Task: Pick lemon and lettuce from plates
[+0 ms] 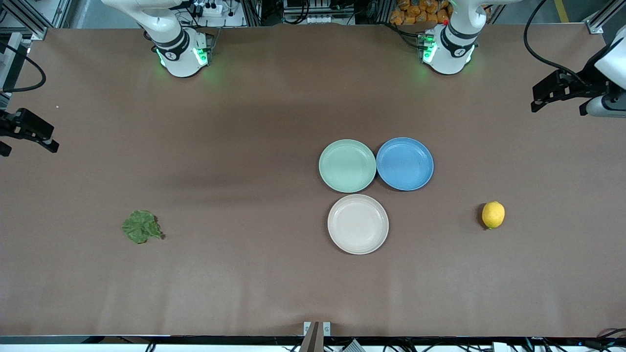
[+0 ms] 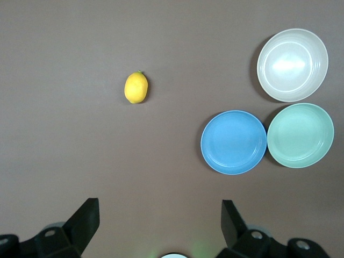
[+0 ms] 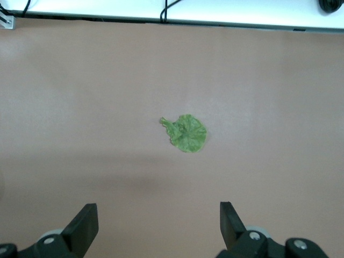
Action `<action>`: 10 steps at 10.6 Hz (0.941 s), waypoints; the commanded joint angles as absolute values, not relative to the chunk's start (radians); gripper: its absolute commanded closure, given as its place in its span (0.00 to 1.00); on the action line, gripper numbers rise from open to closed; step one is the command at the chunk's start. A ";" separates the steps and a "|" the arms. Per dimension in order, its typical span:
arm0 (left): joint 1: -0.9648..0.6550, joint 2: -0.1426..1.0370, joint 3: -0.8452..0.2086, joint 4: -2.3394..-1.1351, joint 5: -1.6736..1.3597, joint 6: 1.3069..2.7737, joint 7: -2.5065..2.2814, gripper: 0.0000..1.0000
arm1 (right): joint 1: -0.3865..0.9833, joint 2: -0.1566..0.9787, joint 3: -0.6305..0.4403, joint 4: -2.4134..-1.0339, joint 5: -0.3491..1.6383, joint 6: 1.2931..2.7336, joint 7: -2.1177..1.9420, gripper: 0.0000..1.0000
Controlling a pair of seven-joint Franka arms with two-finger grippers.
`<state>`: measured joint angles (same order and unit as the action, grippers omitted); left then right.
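Note:
The lemon lies on the bare table toward the left arm's end, apart from the plates; it also shows in the left wrist view. The lettuce lies flat on the table toward the right arm's end, also in the right wrist view. The mint green plate and the beige plate are both empty. My left gripper is open and empty, raised at the table's edge. My right gripper is open and empty, raised at the other edge.
An empty blue plate touches the mint plate on the side toward the left arm's end. The beige plate sits nearer to the front camera than both. The brown table is otherwise bare.

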<state>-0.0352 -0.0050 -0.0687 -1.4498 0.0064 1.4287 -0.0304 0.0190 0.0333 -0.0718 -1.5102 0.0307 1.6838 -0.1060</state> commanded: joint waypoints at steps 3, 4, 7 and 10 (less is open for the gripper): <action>-0.046 0.011 -0.061 -1.407 0.014 1.402 -0.058 0.00 | 0.055 -0.018 -0.080 -1.578 0.002 1.694 0.041 0.00; -0.049 0.011 -0.060 -1.408 0.017 1.402 -0.039 0.00 | 0.061 -0.018 -0.089 -1.582 -0.003 1.695 0.044 0.00; -0.038 0.011 -0.060 -1.410 0.021 1.402 0.008 0.00 | 0.055 -0.061 -0.091 -1.614 -0.002 1.704 0.043 0.00; -0.040 0.012 -0.060 -1.410 0.018 1.402 0.020 0.00 | 0.054 -0.077 -0.086 -1.641 -0.002 1.713 0.038 0.00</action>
<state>-0.0360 0.0005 -0.0648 -1.4399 0.0069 1.4281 -0.0040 0.0475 -0.0384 -0.0869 -1.5937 0.0124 1.6922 0.0239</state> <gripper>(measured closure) 0.000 0.000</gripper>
